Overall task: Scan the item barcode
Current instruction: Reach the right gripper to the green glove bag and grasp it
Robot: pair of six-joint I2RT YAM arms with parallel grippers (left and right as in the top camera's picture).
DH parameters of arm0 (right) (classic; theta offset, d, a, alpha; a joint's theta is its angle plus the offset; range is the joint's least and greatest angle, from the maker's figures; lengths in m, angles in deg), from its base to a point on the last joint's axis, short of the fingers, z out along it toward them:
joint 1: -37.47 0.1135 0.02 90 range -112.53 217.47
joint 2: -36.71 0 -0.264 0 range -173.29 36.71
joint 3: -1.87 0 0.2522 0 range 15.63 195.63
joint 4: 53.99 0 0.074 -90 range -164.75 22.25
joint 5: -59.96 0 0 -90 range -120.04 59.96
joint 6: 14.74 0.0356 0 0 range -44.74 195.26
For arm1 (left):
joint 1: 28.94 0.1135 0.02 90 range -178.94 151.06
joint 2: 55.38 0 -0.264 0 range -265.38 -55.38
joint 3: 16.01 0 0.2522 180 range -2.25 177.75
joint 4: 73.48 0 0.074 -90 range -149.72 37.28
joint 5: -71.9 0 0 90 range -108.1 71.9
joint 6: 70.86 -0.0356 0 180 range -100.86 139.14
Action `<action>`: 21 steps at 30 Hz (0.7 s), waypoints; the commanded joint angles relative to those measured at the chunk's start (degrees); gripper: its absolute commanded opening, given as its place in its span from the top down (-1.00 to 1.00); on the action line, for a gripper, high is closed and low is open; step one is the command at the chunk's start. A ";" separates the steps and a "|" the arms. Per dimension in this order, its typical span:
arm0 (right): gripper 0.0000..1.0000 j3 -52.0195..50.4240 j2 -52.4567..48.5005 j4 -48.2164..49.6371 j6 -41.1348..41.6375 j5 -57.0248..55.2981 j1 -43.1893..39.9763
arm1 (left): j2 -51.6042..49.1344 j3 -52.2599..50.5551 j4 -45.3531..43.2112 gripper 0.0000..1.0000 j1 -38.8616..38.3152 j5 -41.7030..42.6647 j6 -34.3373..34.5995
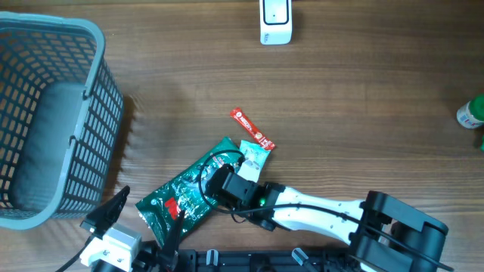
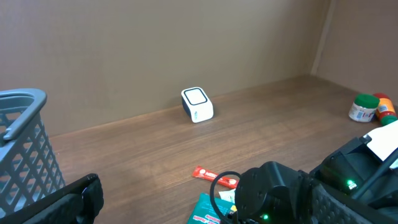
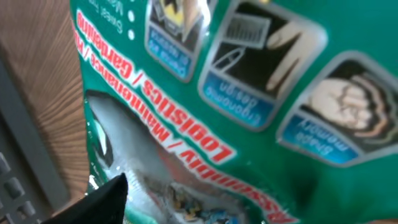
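Reaching down onto the green packet [image 1: 189, 193], which lies at the near middle of the table, my right gripper [image 1: 227, 180] has its fingers [image 3: 102, 202] against the wrapper; I cannot tell whether they grip it. My left gripper [image 1: 147, 208] is spread wide, holding nothing, near the basket [image 1: 98, 91]. The scanner [image 1: 275, 21] sits at the far edge.

Grey basket [image 1: 103, 128], red sachet [image 1: 252, 128], green-capped bottle [image 1: 470, 113]
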 commanded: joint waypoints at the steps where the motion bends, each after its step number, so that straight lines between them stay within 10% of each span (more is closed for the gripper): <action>1: 0.12 -0.74 -1.73 0.37 -0.20 -4.11 -0.35 | 0.39 -0.04 -0.13 -1.00 -0.11 0.46 0.35; 4: 0.91 -0.72 -1.55 0.44 -0.42 -4.96 -0.42 | 0.39 -0.04 -0.13 -1.00 -0.11 0.46 0.35; 15: 0.91 -0.72 19.12 -11.89 -3.85 -14.12 -1.97 | 0.39 -0.04 -0.13 -1.00 -0.11 0.46 0.35; 21: 0.91 -0.72 34.25 -34.56 19.34 -23.74 -2.19 | 0.39 -0.04 -0.13 -1.00 -0.11 0.46 0.37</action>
